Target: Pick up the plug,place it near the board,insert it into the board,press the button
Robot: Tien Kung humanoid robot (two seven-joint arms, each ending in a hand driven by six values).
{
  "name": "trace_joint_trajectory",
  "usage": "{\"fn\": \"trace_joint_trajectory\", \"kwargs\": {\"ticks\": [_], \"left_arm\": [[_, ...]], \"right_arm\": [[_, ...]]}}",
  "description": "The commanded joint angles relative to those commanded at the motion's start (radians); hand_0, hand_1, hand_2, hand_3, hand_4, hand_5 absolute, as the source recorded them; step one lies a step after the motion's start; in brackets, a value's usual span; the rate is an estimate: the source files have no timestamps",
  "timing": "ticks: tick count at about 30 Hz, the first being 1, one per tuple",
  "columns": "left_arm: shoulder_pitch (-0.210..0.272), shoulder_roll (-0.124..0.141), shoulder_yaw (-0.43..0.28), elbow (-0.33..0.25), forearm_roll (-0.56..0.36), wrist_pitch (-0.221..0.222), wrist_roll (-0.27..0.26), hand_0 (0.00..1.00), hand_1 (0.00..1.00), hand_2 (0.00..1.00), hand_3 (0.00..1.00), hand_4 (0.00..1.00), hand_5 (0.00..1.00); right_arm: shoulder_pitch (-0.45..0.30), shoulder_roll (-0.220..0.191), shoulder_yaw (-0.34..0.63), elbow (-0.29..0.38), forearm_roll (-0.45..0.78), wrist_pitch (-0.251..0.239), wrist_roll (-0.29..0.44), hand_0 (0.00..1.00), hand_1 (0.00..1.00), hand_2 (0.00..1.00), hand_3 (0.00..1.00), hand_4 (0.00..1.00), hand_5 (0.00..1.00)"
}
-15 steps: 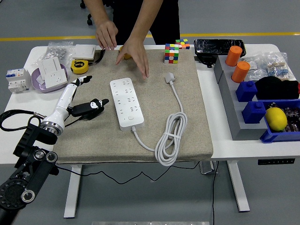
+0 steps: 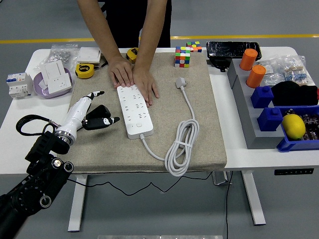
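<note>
**Person's hands settle on the board; robot hand eases down**

Both of the person's hands have dropped from the mat's far edge onto the top of the power strip, and the robot's left hand has drawn down and toward the lower right since half a second ago.

Head view: the white power strip [image 2: 133, 110] lies lengthwise on the beige mat [image 2: 199, 144], left of the frame's centre. The person's two hands [image 2: 133, 78] rest flat, side by side, on and beside its upper end. Its white cable [image 2: 180, 147] leaves the lower end, coils in a loop at lower centre and runs up to the plug [image 2: 180, 82], which lies on the mat right of the strip, apart from it and untouched. The robot's left hand [image 2: 93, 115] hovers over the mat's left edge, just beside the strip without touching it, fingers spread and holding nothing. No right arm shows.

Along the upper edge sit a yellow tape measure [image 2: 84, 70] and a colour cube [image 2: 182, 57]. At the right, two orange cylinders [image 2: 251, 67] stand on a grey box [image 2: 249, 114].
</note>
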Motion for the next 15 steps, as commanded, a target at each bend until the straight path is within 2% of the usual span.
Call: {"fn": "trace_joint_trajectory", "kwargs": {"ticks": [4, 5, 6, 11, 12, 15], "left_arm": [[-0.009, -0.006, 0.003, 0.044, 0.027, 0.011, -0.006, 0.998, 0.998, 0.932, 0.885, 0.998, 0.371], [-0.01, -0.007, 0.004, 0.048, 0.03, 0.013, -0.006, 0.998, 0.998, 0.932, 0.885, 0.998, 0.371], [-0.01, -0.007, 0.004, 0.054, 0.034, 0.016, -0.007, 0.984, 0.946, 0.872, 0.85, 0.998, 0.373], [-0.01, -0.01, 0.003, 0.075, 0.055, 0.033, -0.012, 0.984, 0.946, 0.872, 0.85, 0.998, 0.373], [-0.01, -0.011, 0.002, 0.077, 0.06, 0.036, -0.012, 0.917, 0.837, 0.738, 0.778, 0.998, 0.353], [-0.012, -0.01, 0.001, 0.082, 0.069, 0.041, -0.012, 0.917, 0.837, 0.738, 0.778, 0.998, 0.353]], "right_arm": [[0.0, -0.001, 0.0, 0.0, -0.002, 0.0, 0.0, 0.624, 0.583, 0.618, 0.539, 0.879, 0.612], [0.0, -0.001, 0.0, 0.0, -0.002, 0.0, 0.0, 0.624, 0.583, 0.618, 0.539, 0.879, 0.612], [0.0, -0.001, 0.0, 0.0, -0.001, 0.0, 0.0, 0.624, 0.583, 0.618, 0.54, 0.879, 0.611], [-0.002, -0.001, 0.001, 0.0, -0.003, 0.0, -0.001, 0.624, 0.583, 0.618, 0.54, 0.879, 0.611], [-0.002, -0.001, 0.001, 0.0, -0.003, 0.001, -0.001, 0.624, 0.584, 0.618, 0.54, 0.879, 0.61], [-0.001, -0.001, 0.0, 0.0, -0.002, 0.001, 0.0, 0.624, 0.584, 0.618, 0.54, 0.879, 0.61]]}}
